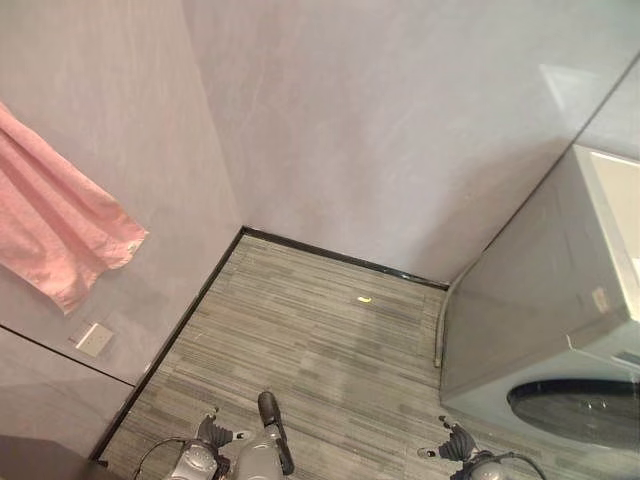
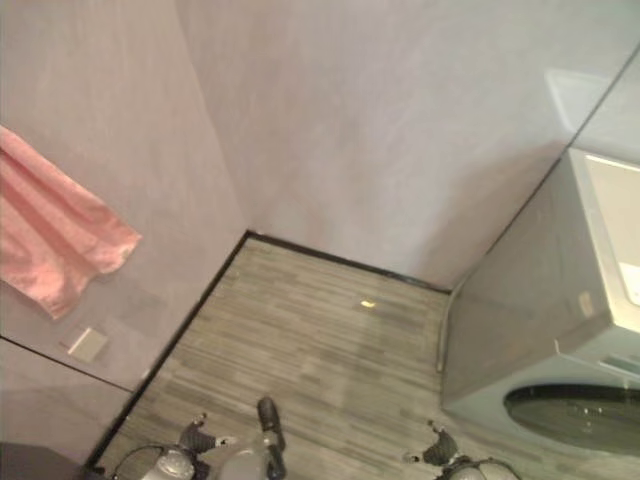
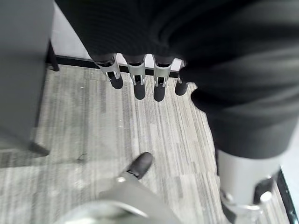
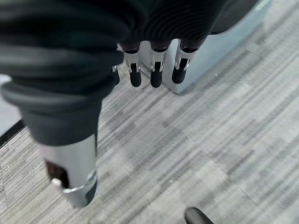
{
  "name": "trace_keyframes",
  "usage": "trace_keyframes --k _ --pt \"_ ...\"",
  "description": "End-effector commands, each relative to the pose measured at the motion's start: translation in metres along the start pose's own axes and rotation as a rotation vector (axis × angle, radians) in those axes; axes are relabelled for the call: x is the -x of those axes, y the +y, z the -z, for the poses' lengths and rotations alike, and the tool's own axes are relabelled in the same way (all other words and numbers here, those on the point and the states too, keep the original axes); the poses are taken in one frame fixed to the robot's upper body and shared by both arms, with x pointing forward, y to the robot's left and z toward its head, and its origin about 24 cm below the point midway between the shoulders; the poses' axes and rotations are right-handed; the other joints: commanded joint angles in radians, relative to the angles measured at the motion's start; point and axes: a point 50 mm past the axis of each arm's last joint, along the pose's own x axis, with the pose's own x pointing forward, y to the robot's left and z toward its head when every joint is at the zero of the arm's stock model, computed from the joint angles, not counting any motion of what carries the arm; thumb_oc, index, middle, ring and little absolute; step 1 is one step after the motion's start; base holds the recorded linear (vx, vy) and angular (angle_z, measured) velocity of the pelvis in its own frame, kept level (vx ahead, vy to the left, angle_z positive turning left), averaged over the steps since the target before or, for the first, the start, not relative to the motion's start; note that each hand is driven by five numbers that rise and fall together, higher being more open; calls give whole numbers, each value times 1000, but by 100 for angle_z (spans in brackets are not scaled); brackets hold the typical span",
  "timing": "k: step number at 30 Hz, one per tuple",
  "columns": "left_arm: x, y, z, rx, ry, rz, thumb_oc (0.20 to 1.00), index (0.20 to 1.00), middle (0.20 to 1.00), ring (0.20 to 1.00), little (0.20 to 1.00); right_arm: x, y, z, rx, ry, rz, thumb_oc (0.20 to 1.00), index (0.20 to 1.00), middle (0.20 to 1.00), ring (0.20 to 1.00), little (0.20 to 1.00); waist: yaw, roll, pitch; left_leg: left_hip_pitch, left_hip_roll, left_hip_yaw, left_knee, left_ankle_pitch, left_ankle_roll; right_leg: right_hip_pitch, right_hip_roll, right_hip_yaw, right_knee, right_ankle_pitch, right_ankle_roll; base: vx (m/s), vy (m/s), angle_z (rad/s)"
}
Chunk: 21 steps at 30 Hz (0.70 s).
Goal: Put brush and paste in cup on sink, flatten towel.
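The towel (image 1: 60, 225) is pink, hanging against a pale grey wall (image 1: 400, 120) faintly veined like marble. A black skirting strip (image 1: 340, 258) edges the floor (image 1: 320, 350), which is streaked in grey and beige stripes. The washing machine (image 1: 540, 310) is light grey with a dark round door. A small socket plate (image 1: 95, 339) is off-white.

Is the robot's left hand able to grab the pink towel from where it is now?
Probably not yet. The left hand hangs low over the floor with relaxed fingers, while the pink towel hangs higher on the wall to its left. Nothing blocks the way; the arm would need to lift.
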Motion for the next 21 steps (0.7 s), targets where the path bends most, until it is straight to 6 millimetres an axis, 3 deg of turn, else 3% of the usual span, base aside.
trace_keyframes --k 1,2,3,4,5,6,7,9,10,12,13,14,15,16,17,18,19,21 --pt "-2 12 -8 -32 -49 -40 1000 1000 1000 1000 1000 -1 -3 -7 7 -33 21 1000 1000 1000 1000 1000 29 -8 -50 -17 -41 -105 93 32 24 -71 -92 85 122 36 105 392 258 20" --pt "-2 12 -8 -33 -49 -41 1000 1000 1000 1000 1000 -1 -3 -7 6 -33 21 1000 1000 1000 1000 1000 30 -9 -50 -18 -42 -104 97 28 25 -71 -94 86 123 35 106 248 207 4" --pt "-2 14 -8 -26 -54 -46 1000 1000 1000 1000 1000 -1 -1 -7 3 -28 20 1000 1000 1000 1000 1000 39 -25 -61 -16 -60 -96 112 0 41 -74 -121 84 159 73 129 262 321 -8" --pt "-3 17 -12 -27 -72 -50 1000 1000 1000 1000 1000 -2 -1 -10 1 -36 17 1000 1000 1000 1000 1000 48 -30 -65 1 -80 -92 103 -14 78 -141 -146 95 289 190 150 310 415 -2" --pt "-3 17 -15 -32 -84 -49 1000 1000 1000 1000 1000 -4 -2 -14 5 -46 17 1000 1000 1000 1000 1000 48 -26 -62 19 -94 -102 93 -28 90 -188 -159 97 364 250 160 160 278 11" --pt "-3 17 -15 -32 -84 -49 1000 1000 1000 1000 1000 -4 -2 -14 5 -46 17 1000 1000 1000 1000 1000 48 -26 -62 18 -94 -102 93 -28 90 -189 -159 97 364 250 160 210 312 42" --pt "-4 20 -22 -51 -116 -54 1000 1000 1000 1000 1000 -5 -1 -25 11 -82 12 1000 1000 1000 1000 1000 44 -12 -45 67 -111 -123 62 -42 110 -248 -176 82 506 318 165 247 285 51" --pt "-4 21 -25 -71 -132 -57 1000 1000 1000 1000 1000 -6 0 -29 14 -98 9 1000 1000 1000 1000 1000 42 0 -40 90 -115 -140 52 -53 115 -282 -165 80 544 310 160 216 208 70" --pt "-4 21 -27 -85 -139 -56 1000 1000 1000 1000 1000 -7 1 -34 10 -114 5 1000 1000 1000 1000 1000 30 15 -38 115 -115 -172 29 -52 114 -338 -97 127 558 268 147 300 166 83" --pt "-4 22 -29 -106 -153 -58 1000 1000 1000 1000 1000 -5 8 -42 16 -155 -27 1000 1000 1000 1000 1000 23 28 -27 187 -135 -237 -8 -62 103 -428 -83 75 444 189 112 378 163 80" --pt "-4 20 -29 -126 -154 -49 1000 1000 1000 1000 1000 -5 8 -44 13 -166 -28 1000 1000 1000 1000 1000 5 29 -17 206 -147 -275 -4 -72 100 -439 -65 82 422 165 105 166 31 85" --pt "-4 20 -29 -126 -154 -49 1000 1000 1000 1000 1000 -5 8 -44 13 -167 -27 1000 1000 1000 1000 1000 3 31 -19 203 -145 -277 -3 -70 99 -439 -63 80 418 169 104 312 23 116" --pt "-4 15 -29 -166 -159 -29 1000 1000 1000 1000 1000 -4 9 -42 9 -170 -32 1000 1000 1000 1000 1000 -18 20 -4 237 -177 -351 11 -98 99 -467 0 168 342 169 101 223 7 104" --pt "-4 15 -29 -166 -160 -30 1000 1000 1000 1000 1000 -4 9 -43 9 -171 -32 1000 1000 1000 1000 1000 -19 21 -5 235 -176 -351 12 -96 98 -467 1 168 338 173 100 396 9 164" --pt "-4 12 -31 -197 -170 -21 1000 1000 1000 1000 1000 -4 8 -44 13 -185 -35 1000 1000 1000 1000 1000 -27 5 -5 250 -202 -404 17 -116 99 -481 27 231 270 194 104 171 -2 142" --pt "-4 12 -31 -197 -169 -21 1000 1000 1000 1000 1000 -4 8 -44 13 -185 -35 1000 1000 1000 1000 1000 -30 7 -3 253 -201 -408 18 -118 98 -476 27 227 268 194 104 349 -11 128" --pt "-3 8 -31 -228 -173 -6 1000 1000 1000 1000 1000 -4 9 -42 38 -177 -42 1000 1000 1000 1000 1000 -44 0 -5 269 -222 -471 22 -133 100 -505 66 291 244 215 107 261 -16 106" --pt "-3 6 -32 -234 -178 -1 1000 1000 1000 1000 1000 -4 9 -43 53 -183 -46 1000 1000 1000 1000 1000 -55 0 -4 278 -231 -511 22 -139 99 -508 74 304 238 223 107 243 -34 172"
